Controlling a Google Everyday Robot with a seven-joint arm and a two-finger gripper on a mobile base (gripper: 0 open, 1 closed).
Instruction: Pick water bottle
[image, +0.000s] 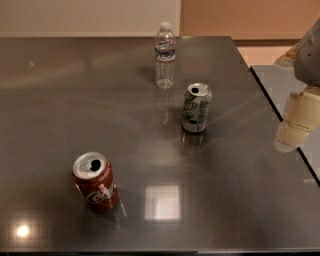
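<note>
Camera view is showing the water bottle (165, 55) standing upright near the far edge of the dark table (60, 100), cap on, with nothing touching it. The green-white soda can (196, 107) is standing a little nearer and to the bottle's right, close by but apart from it. The red cola can (96, 182) is sitting well apart, toward the near left.

The gripper (295, 122) is hanging at the right edge of the frame, over the table's right border and well away from the bottle. It is spread wide, though only its pale outer side is facing the camera.

Judging by this, the task is sitting at its very start: no approach, grasp or lift is showing. Everything is waiting to be done, namely reaching across to the far side, clearing the soda can without knocking it, closing round the ribbed body, and raising the bottle off the table.
</note>
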